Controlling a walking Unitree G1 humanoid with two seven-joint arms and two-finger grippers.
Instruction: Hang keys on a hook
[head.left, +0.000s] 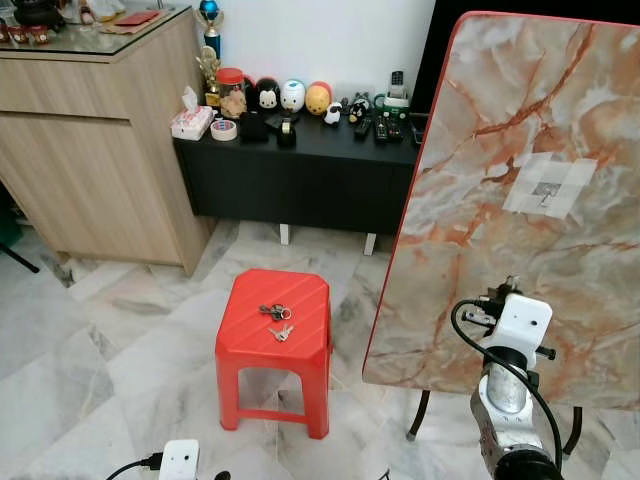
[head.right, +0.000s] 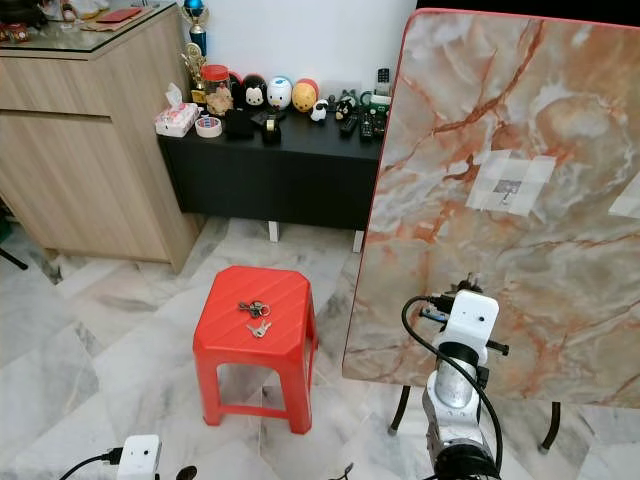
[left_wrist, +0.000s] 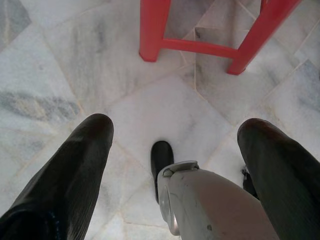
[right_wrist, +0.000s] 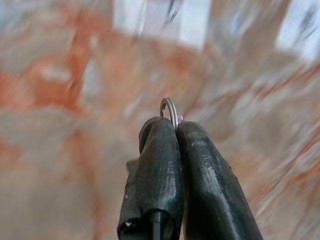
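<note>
Right wrist view shows the right pincer pressed together on a thin silver metal key ring, close to the upright marble-patterned board with a taped hook. Other silver keys lie on the red plastic stool. Left pincer is spread wide above the pale marble floor.
</note>
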